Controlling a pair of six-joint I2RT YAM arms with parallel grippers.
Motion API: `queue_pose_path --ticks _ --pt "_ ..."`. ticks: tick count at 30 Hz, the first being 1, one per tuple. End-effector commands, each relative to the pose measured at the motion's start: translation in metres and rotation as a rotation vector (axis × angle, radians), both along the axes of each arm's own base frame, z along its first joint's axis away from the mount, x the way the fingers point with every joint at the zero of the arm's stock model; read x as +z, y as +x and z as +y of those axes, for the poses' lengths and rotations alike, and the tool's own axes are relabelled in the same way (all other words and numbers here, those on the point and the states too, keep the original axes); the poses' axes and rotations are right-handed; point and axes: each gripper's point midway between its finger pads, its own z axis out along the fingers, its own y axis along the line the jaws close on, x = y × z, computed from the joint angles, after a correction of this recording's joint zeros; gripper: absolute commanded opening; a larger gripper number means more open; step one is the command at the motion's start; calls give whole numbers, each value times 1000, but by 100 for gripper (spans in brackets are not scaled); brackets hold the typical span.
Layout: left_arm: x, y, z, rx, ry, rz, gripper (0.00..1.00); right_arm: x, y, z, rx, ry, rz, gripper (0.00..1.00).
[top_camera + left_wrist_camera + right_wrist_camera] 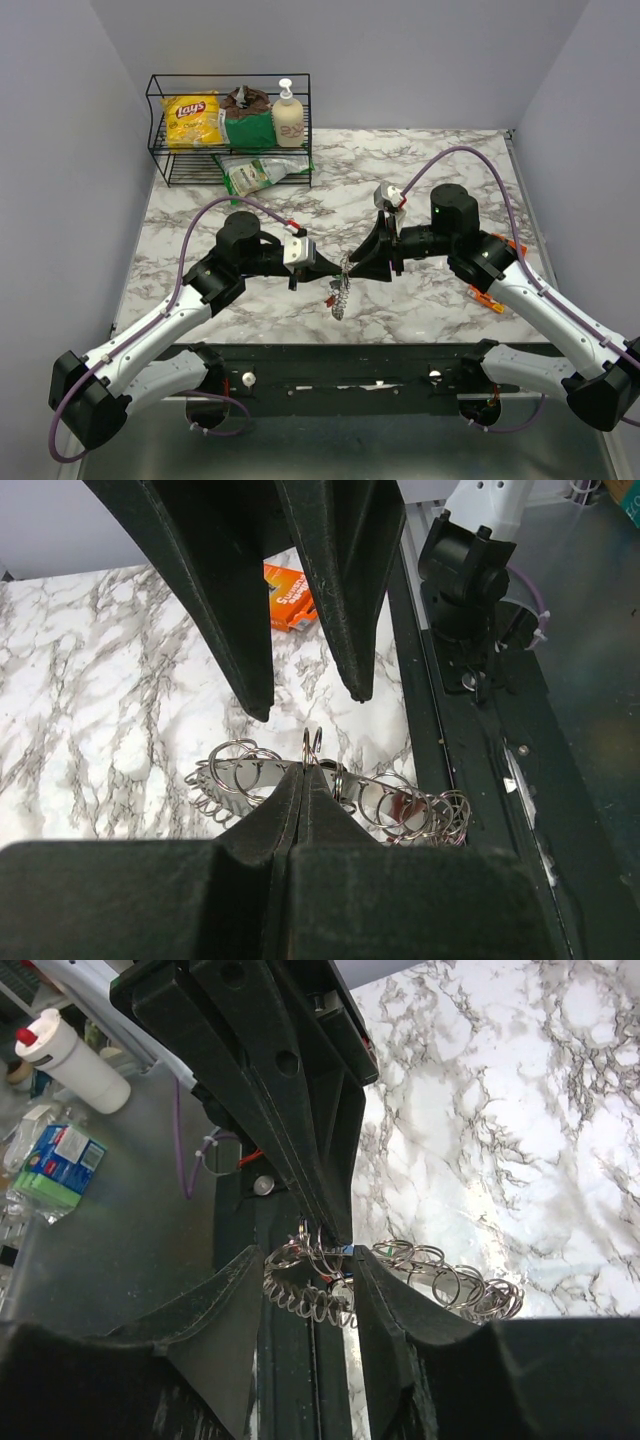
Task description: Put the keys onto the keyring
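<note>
Pinches silvery wire keyring cluster (240,775) in pressed-together left end effector (305,772), steadying it at white marble bench (450,170) near edge | straddles it with spread right end effector (308,1257), likely for threading | reddish key speck (405,806) among rings, too small to confirm.

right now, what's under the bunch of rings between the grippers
Marble table, near its front edge. The ring bunch is pinched in the shut left gripper; a reddish bit shows through the loops. Anything lying flat beneath them is covered.

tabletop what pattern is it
The tabletop is white marble with grey veins, clearest in the top external view.
</note>
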Motion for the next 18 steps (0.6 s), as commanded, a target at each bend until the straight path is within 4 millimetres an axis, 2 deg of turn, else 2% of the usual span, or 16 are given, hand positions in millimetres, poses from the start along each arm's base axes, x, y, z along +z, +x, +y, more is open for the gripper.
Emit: queue_pose_path --ticks 1,10,18 --pt "25 -1 -4 -20 -55 -48 0 -3 1 2 1 -1 -6 49" --pt "27 -1 -5 -21 -60 -47 0 -28 6 4 -5 -41 33 50" --pt "26 0 -5 -16 -59 -43 0 -32 10 5 -20 -49 38 46"
